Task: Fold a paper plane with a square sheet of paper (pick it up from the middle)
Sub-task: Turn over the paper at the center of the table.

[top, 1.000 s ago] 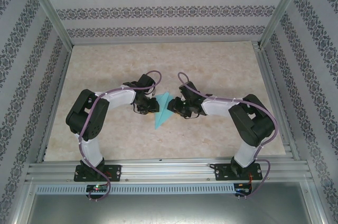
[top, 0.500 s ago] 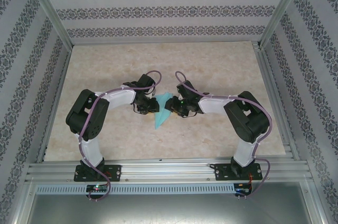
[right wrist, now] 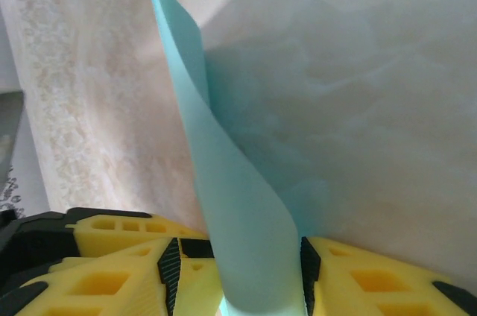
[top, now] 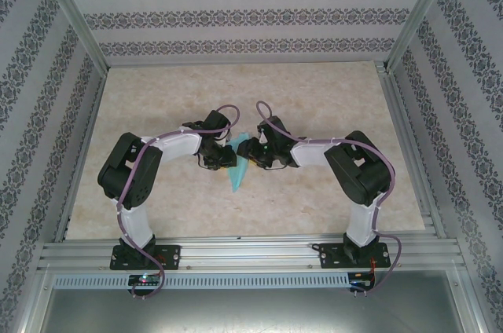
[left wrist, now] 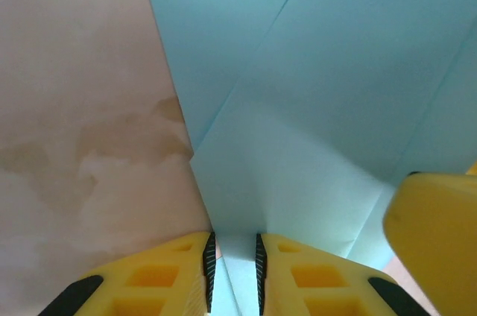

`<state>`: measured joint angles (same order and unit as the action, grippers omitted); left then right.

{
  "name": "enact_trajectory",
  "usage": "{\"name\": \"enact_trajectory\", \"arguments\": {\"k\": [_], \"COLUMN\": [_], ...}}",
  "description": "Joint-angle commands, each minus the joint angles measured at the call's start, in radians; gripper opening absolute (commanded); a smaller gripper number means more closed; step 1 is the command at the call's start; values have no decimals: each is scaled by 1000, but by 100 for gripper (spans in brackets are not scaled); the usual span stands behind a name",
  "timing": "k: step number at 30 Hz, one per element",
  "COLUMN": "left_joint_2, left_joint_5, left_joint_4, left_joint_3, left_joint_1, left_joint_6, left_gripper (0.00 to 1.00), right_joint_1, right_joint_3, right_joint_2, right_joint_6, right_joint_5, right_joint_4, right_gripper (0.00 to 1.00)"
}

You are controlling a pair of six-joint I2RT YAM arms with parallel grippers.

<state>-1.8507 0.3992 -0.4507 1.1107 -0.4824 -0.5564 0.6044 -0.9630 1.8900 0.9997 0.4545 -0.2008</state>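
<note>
Folding looks well along: the paper plane [top: 236, 174] lies at the middle of the table [top: 314, 97] as a slim turquoise dart, its tip aimed toward 6 o'clock, with creases showing across its layers in the left wrist view. The step in hand seems to be turning one wing over. The left gripper [top: 222, 157], at the paper's 9 o'clock, has its jaws drawn narrow on an edge of the sheet and pins it. The right gripper [top: 253, 157], at 3 o'clock, has its jaws partly apart with a curling flap rising toward 12 o'clock and filling the gap; whether they pinch it I cannot tell. The next move likely calls for laying that flap flat along the centre crease and pressing it.
</note>
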Motion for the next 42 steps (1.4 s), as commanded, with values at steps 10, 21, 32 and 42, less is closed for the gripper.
{"name": "enact_trajectory", "arguments": {"k": [10, 21, 32, 42], "left_joint_2": [-8, 2, 8, 19], "left_joint_5": [35, 31, 25, 22], "left_joint_4": [-6, -15, -19, -23], "left_joint_3": [-29, -28, -30, -29], "left_joint_1": [-4, -4, -5, -4], "left_joint_6": [9, 7, 5, 7], "left_gripper": [25, 25, 25, 25], "right_joint_1": [-61, -81, -118, -96], "right_joint_3": [-83, -124, -133, -139], "right_joint_2": [62, 89, 93, 139], "right_joint_6": [-120, -216, -245, -214], "right_joint_5": [115, 199, 264, 259], "right_joint_4": [-56, -13, 7, -21], "right_gripper": [51, 48, 48, 42]}}
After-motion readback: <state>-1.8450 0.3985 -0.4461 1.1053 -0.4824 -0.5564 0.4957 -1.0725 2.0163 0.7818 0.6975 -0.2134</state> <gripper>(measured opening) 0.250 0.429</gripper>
